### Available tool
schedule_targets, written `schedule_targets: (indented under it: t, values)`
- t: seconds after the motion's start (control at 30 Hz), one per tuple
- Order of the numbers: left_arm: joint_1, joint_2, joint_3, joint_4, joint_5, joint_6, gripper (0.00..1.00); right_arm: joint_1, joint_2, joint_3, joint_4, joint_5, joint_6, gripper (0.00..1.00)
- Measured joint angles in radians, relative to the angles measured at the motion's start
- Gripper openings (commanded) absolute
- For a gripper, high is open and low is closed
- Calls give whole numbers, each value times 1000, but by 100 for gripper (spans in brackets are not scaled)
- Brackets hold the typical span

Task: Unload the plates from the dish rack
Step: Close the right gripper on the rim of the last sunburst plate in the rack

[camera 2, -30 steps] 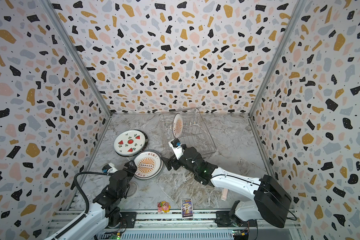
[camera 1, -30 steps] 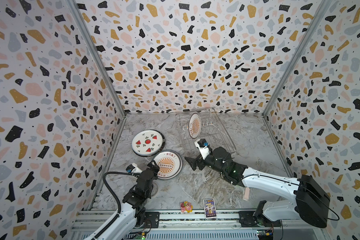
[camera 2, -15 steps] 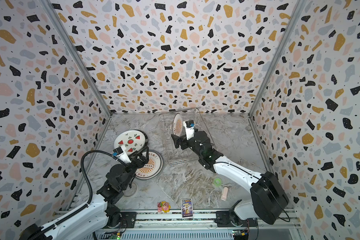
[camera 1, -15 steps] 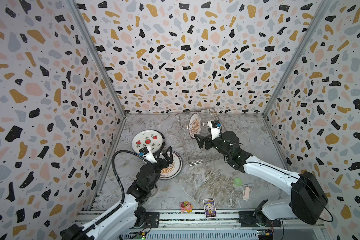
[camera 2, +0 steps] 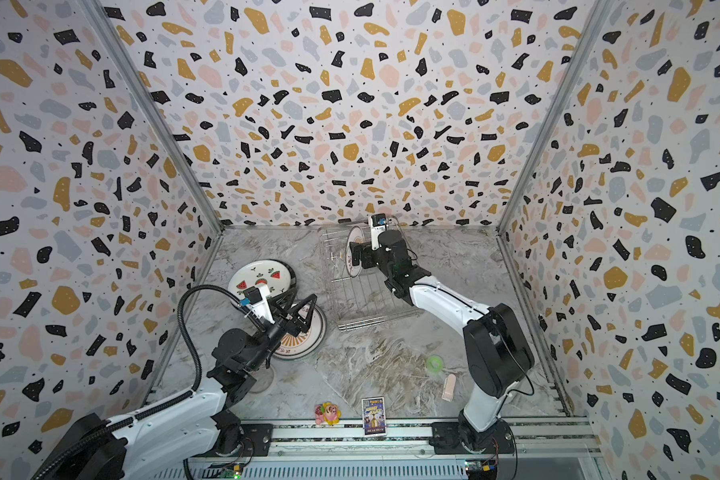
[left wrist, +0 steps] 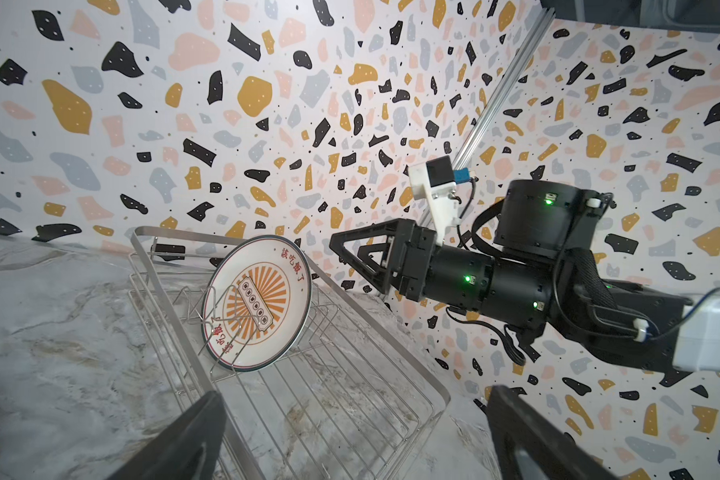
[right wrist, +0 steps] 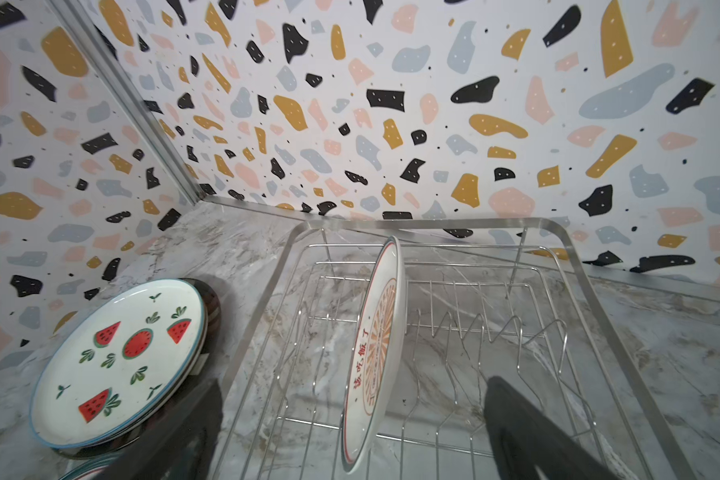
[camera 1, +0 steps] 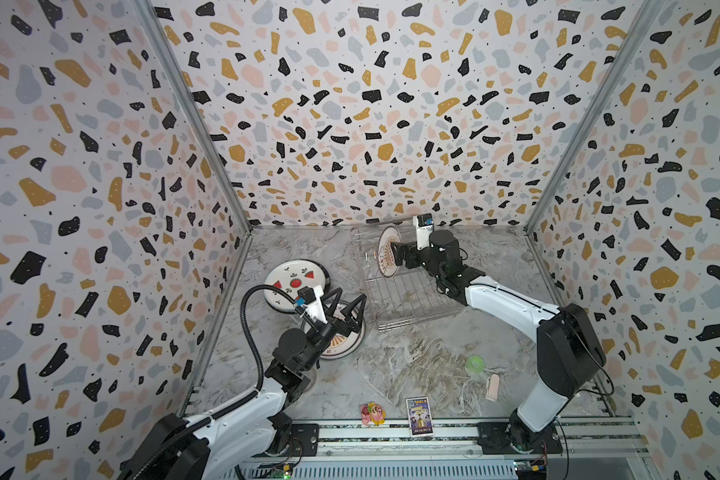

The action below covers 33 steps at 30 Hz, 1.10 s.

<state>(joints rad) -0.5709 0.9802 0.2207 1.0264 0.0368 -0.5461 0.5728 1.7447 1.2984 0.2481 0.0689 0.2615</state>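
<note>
One plate (camera 1: 387, 254) stands on edge in the rack (camera 1: 408, 307), at the rack's far end near the back wall. It has a cream face, an orange sunburst, red characters and a thin dark rim. It tilts against the wire prongs.

Right claw (camera 1: 396, 254) reaches into the rack from the right. Jaws are spread, tips just beside the plate's upper rim, with no grip on it.

The rack sits at the back middle of the surface (camera 1: 412, 365), skewed to the walls.

Left of the rack's near corner, a second sunburst plate (camera 1: 346, 349) lies flat. Left claw (camera 1: 352, 297) hangs over it, jaws spread wide, holding nothing. It is well above the plate.

Further back toward the left wall, a watermelon plate (camera 1: 294, 276) lies face up on a dark plate (right wrist: 211, 299).

The surface is grey-white marble print with brown veining. Toward the front right lie a green ring (camera 1: 474, 363) and, just beside it, a small pink piece (camera 1: 492, 386). At the front edge are a printed card (camera 1: 418, 415) and a small pink-and-yellow toy (camera 1: 373, 413), near each other.

Walls (camera 1: 371, 104) close in three sides, white with black, mustard, pink and grey-blue flecks, and metal strips run up the corners. A metal rail (camera 1: 391, 432) along the front carries both arm bases.
</note>
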Motion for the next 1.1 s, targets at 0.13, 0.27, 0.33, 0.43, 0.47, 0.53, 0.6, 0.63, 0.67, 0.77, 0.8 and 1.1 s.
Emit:
schedule_targets:
  t: [0.13, 0.27, 0.33, 0.43, 0.47, 0.53, 0.6, 0.63, 0.67, 0.77, 0.8, 1.1]
  values:
    - [-2, 74, 24, 45, 6, 0, 100, -13, 115, 130, -68, 35, -2, 83]
    - [-6, 140, 58, 101, 31, -2, 100, -18, 222, 245, -131, 95, -9, 61]
    - [-13, 164, 84, 114, 33, -6, 100, -17, 259, 278, -157, 117, -11, 57]
    - [-24, 172, 98, 129, 3, -16, 100, -13, 297, 306, -184, 142, -16, 53]
    - [-27, 172, 98, 134, -5, -19, 99, -10, 305, 313, -191, 152, -17, 48]
    - [-31, 176, 98, 140, -19, -24, 100, 3, 314, 331, -205, 173, -22, 39]
    - [-33, 181, 98, 141, -26, -33, 100, 19, 328, 363, -229, 206, -27, 34]
    - [-34, 183, 98, 140, -30, -36, 100, 26, 337, 381, -237, 219, -30, 31]
    - [-35, 183, 98, 138, -34, -40, 100, 34, 349, 404, -245, 235, -34, 29]
    - [-39, 183, 98, 130, -40, -46, 100, 51, 381, 455, -270, 271, -40, 27]
    - [-40, 183, 98, 126, -41, -48, 100, 55, 386, 462, -278, 283, -43, 26]
    - [-42, 183, 98, 93, -47, -55, 100, 70, 428, 514, -338, 344, -49, 16]
